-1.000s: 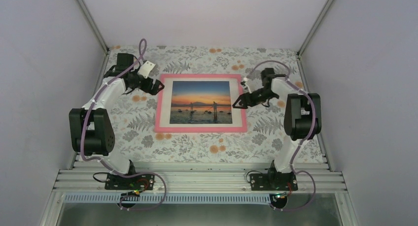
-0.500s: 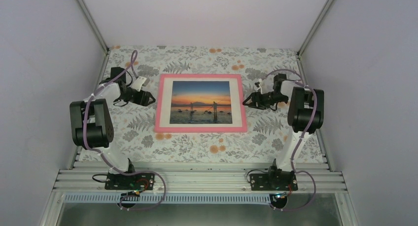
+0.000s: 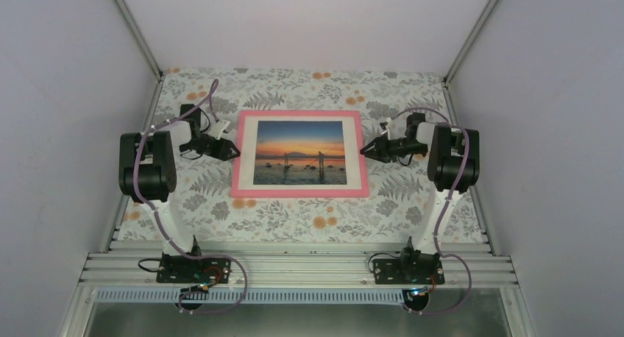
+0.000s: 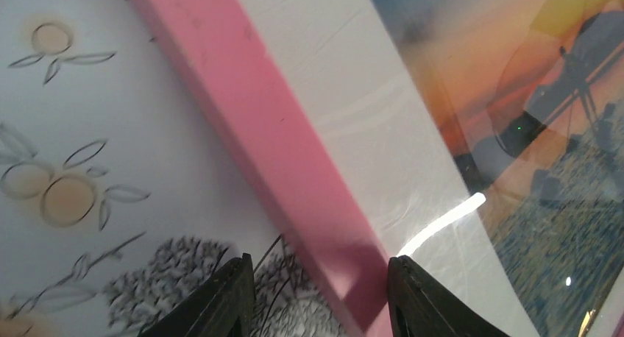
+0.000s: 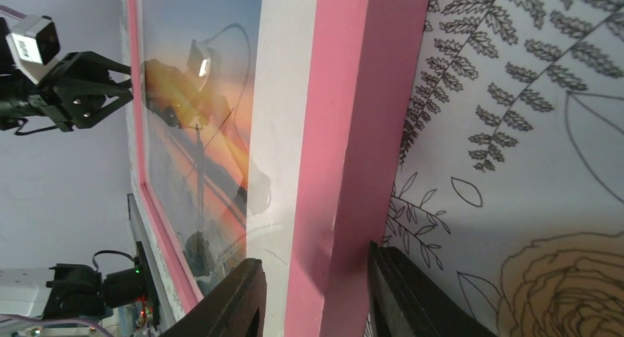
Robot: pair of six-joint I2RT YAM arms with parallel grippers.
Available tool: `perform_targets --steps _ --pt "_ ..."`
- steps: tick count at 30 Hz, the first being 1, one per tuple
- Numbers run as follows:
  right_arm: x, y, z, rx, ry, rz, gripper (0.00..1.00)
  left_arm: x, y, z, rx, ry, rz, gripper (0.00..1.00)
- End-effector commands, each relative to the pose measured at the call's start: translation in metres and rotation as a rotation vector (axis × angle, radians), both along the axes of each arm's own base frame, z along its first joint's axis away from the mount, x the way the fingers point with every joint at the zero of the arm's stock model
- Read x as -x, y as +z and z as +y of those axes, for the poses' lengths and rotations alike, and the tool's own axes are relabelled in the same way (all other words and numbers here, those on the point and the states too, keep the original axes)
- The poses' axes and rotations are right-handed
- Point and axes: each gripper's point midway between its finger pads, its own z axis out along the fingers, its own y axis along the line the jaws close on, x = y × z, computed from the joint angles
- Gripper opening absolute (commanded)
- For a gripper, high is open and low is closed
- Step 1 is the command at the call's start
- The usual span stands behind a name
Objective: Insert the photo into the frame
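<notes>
Top external view: the frame (image 3: 302, 193) is seen lying flat at the middle of the floral-patterned desk (image 3: 294, 223), squared to the desk's edges. The photo (image 3: 300, 151) is seated inside it, face up, with its white border shown on all four sides within the pink. The left hand (image 3: 234, 151) is placed at the frame's 9 o'clock edge and the right hand (image 3: 365, 150) at its 3 o'clock edge. Each is pointed inward at the frame and set low, close to the desk.

In the left wrist view the fingers (image 4: 234, 300) are shown apart. The pink rail is seen passing through the gap between them, with patterned desk visible beside one finger and white border beside the other. In the right wrist view the fingers (image 5: 239, 296) are also shown apart, with the pink rail and a strip of white border framed between them. Nothing is seen to be clamped by either hand, and whether a fingertip touches the rail cannot be told. A glossy sheen and reflections are carried on the photo's surface.
</notes>
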Motion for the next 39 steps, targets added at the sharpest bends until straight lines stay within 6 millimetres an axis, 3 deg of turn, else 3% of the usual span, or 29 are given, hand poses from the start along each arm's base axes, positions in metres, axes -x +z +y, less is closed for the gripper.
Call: perform_targets --steps 1,8,17,30,39 --pt "0.034 -0.081 -0.025 0.221 -0.004 0.195 0.37 -0.002 -0.019 -0.005 -0.009 -0.028 0.014 0.44" --pt "0.050 -0.089 -0.031 0.260 0.042 0.242 0.32 0.016 -0.030 -0.016 -0.065 -0.120 0.031 0.35" --pt "0.084 -0.082 -0.029 0.268 0.116 0.256 0.21 0.044 -0.031 -0.023 -0.104 -0.189 0.045 0.31" --pt "0.094 -0.083 -0.038 0.324 0.162 0.266 0.19 0.089 -0.040 -0.031 -0.112 -0.264 0.090 0.30" --pt "0.096 -0.083 -0.043 0.350 0.159 0.267 0.21 0.103 -0.041 -0.030 -0.117 -0.275 0.096 0.30"
